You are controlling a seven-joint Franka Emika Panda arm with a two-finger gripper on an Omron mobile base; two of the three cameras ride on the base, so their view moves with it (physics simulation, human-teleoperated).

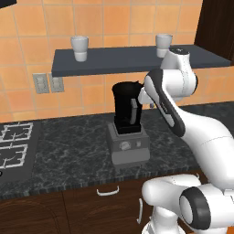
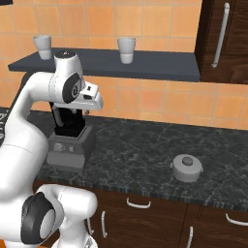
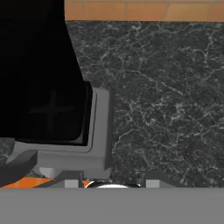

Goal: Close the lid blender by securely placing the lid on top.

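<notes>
**Blender on the counter, arm's hand beside the jar top**

Stove (image 1: 13, 146): far left of the left base view, cut off by the frame edge; only part of its grates shows.

Wall outlets (image 1: 48, 83): two plates on the orange tile, below the left end of the shelf.

Shelf (image 1: 119, 61): dark slab on the wall. One white cup (image 1: 79, 48) stands near its left end, a second cup (image 1: 163, 45) further right, partly behind the arm's upper joint.

Blender (image 1: 127, 123): black tapered jar on a boxy grey base with a round dial, standing on the dark marbled counter (image 1: 68, 151) below the shelf. In the right base view the jar (image 2: 68, 118) is largely hidden behind the arm, leaving the base and lower jar in sight. In the hand view the jar is a black mass at upper left (image 3: 39, 78), cropped by the frame, with the grey base corner below it. Whether the jar top is open or covered is hard to make out.

Gripper (image 1: 142, 97): the hand sits just beside the top right of the jar. The fingertips just show in both base views and only stubs show at the bottom of the hand view; I cannot tell how far apart they are or whether they hold anything.

Small grey lidded pot (image 2: 187, 167): on the counter well to the right of the blender.

Cabinet (image 2: 225, 41): dark door with a long handle, top right, cut off by the frame.
</notes>
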